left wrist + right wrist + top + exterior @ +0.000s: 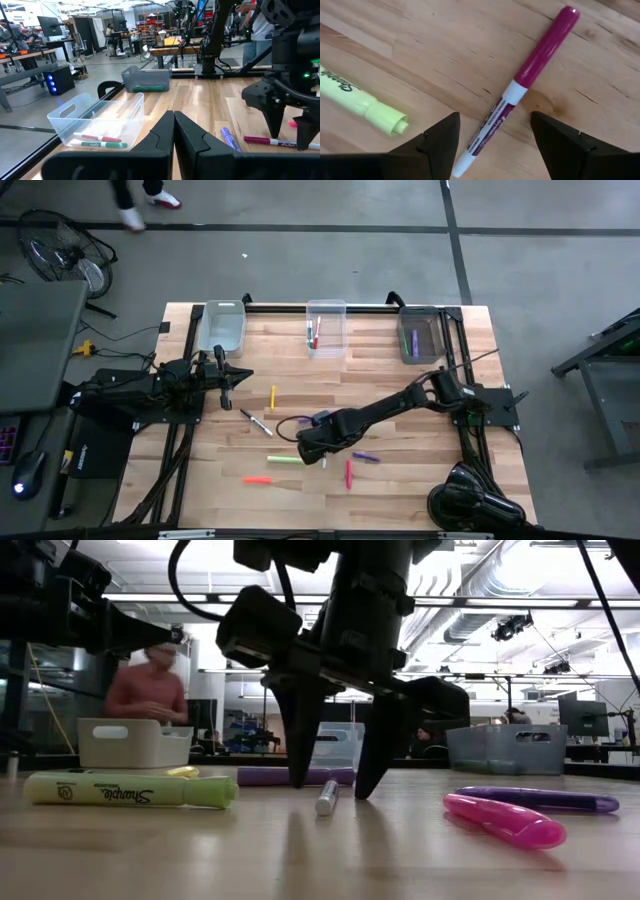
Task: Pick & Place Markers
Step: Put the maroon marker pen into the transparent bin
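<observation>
Between my right fingers (494,145), spread wide and holding nothing, a magenta-capped white marker (520,91) lies flat on the wooden surface (445,45), untouched. Just beside it rests a light green highlighter (362,102). More markers lie scattered nearby: a purple one (525,798) and a pink one (505,820). My left fingers (173,131) are pressed together, empty, above the surface near a clear bin (100,117) with two markers inside.

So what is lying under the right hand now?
Under the open right hand lies a magenta-capped white marker, flat on the wooden table, between the fingers. A light green highlighter lies beside it. The marker's lowest tip is just in view.
</observation>
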Robot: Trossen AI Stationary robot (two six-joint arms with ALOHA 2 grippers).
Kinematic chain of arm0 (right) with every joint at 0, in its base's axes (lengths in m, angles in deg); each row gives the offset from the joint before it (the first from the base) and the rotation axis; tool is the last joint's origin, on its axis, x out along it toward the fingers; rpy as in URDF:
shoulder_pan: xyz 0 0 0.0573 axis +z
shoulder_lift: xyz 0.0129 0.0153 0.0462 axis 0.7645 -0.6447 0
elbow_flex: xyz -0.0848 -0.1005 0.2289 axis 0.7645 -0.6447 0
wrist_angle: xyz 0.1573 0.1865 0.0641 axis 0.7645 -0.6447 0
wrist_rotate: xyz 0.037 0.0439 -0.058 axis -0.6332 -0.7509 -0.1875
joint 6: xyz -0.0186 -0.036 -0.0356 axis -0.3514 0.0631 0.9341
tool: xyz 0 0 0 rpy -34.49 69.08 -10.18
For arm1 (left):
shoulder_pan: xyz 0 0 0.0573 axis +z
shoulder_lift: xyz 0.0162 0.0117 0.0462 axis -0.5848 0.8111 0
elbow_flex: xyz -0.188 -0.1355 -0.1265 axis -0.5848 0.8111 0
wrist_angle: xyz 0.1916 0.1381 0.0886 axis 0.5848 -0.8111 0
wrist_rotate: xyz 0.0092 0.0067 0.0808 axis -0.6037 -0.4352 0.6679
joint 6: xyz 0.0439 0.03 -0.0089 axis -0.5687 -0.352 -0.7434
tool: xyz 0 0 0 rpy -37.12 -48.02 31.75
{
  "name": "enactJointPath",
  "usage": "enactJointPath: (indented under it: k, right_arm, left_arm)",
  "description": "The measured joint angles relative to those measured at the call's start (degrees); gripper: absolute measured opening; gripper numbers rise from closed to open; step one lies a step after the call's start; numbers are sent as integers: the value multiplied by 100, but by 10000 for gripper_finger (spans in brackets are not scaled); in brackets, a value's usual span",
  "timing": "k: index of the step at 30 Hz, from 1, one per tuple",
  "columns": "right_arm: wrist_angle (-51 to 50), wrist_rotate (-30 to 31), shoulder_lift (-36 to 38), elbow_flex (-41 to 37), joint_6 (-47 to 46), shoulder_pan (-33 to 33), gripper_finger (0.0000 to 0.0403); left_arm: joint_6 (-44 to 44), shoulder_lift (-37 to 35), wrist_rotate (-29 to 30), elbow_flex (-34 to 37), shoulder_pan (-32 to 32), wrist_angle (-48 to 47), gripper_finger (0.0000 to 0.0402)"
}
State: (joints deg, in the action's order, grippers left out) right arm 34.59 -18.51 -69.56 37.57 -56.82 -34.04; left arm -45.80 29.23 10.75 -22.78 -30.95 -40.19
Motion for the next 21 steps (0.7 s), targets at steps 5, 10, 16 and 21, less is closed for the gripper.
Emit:
enactJointPath:
  k: [5, 10, 16, 21]
  right_arm:
    - [-43, -11, -200, 8, 219, 1, 239]
    - [-139, 314, -254, 12, 594, 15, 239]
    - [-256, 517, -254, 2, 1006, 19, 237]
    - [-287, 503, -254, -1, 1019, 12, 220]
  left_arm:
    - [0, 1, 0, 1, 1, 2, 1]
    - [0, 0, 0, 0, 1, 0, 1]
    - [0, 0, 0, 1, 2, 0, 1]
    - [0, 2, 2, 0, 2, 2, 1]
